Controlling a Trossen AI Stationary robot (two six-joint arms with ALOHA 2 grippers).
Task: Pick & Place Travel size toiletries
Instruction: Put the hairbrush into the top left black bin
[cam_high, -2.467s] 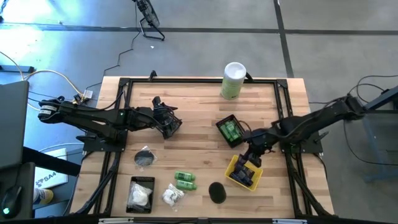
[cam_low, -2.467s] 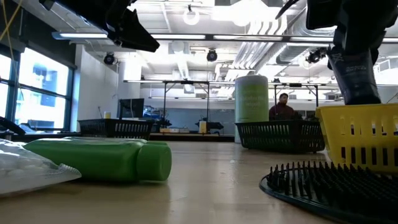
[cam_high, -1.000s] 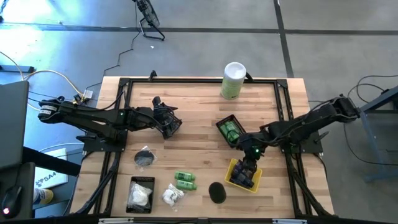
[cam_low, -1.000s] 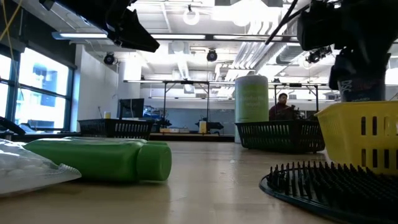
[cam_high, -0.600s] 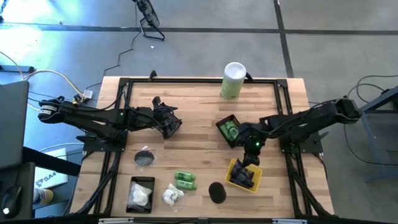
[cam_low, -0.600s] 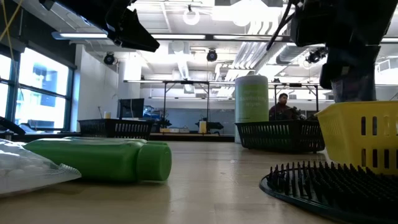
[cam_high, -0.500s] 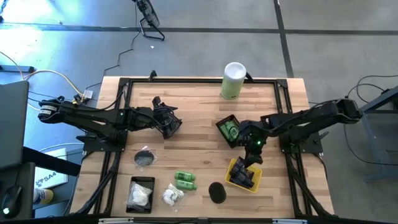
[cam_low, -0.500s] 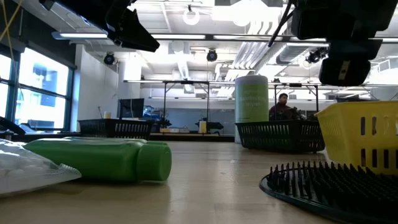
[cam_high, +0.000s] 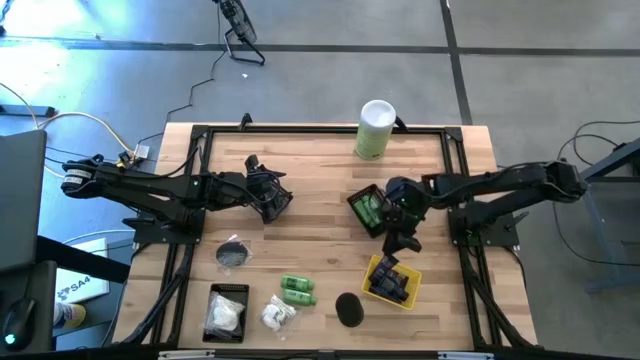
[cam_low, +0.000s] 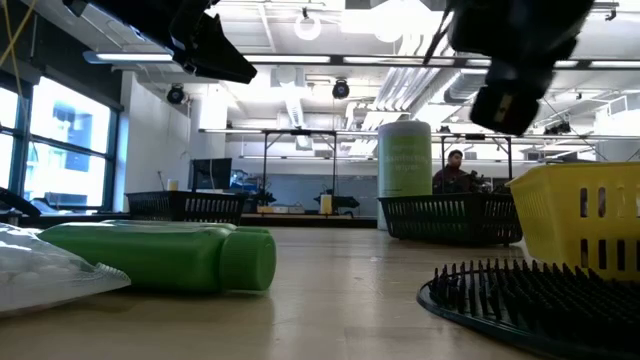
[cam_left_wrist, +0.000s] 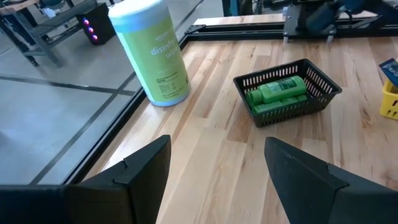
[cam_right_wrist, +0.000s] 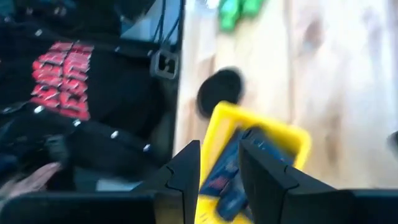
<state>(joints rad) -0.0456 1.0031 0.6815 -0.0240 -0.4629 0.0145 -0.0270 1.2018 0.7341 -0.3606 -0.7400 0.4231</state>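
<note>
Right end effector (cam_high: 408, 240): raised above the surface between the black basket and the yellow basket; fingers (cam_right_wrist: 186, 177) stand a narrow gap apart with nothing between them, released
Left end effector (cam_high: 278, 203): waits over the left half of the surface, well apart from the toiletries; fingers (cam_left_wrist: 146, 165) spread wide, released, nothing held
Yellow basket (cam_high: 374, 270): on the right front part of the surface, holding dark navy tubes (cam_high: 392, 283); the right wrist view shows the tubes (cam_right_wrist: 233, 171) lying inside it
Black basket (cam_high: 355, 200): just behind the yellow basket toward the middle of the surface, holding green bottles (cam_high: 372, 211); the left wrist view shows two bottles (cam_left_wrist: 277, 93) lying side by side in it
Loose green bottles (cam_high: 297, 290): two, lying side by side on the surface near the front edge, left of the yellow basket; in the low view one (cam_low: 165, 257) lies on its side close to the camera
Black round disc (cam_high: 347, 309): flat on the surface just beside the yellow basket, toward the front edge
Second black disc (cam_high: 233, 253): on the left front part of the surface, inside a clear wrapper as far as can be told
White packets (cam_high: 278, 315): one loose near the front edge beside the green bottles; another in a black tray (cam_high: 226, 312) at the left front corner
Canister (cam_high: 374, 128): tall, white and green, upright at the back edge of the surface
Person (cam_low: 452, 172): in the room far behind the surface, low view
</note>
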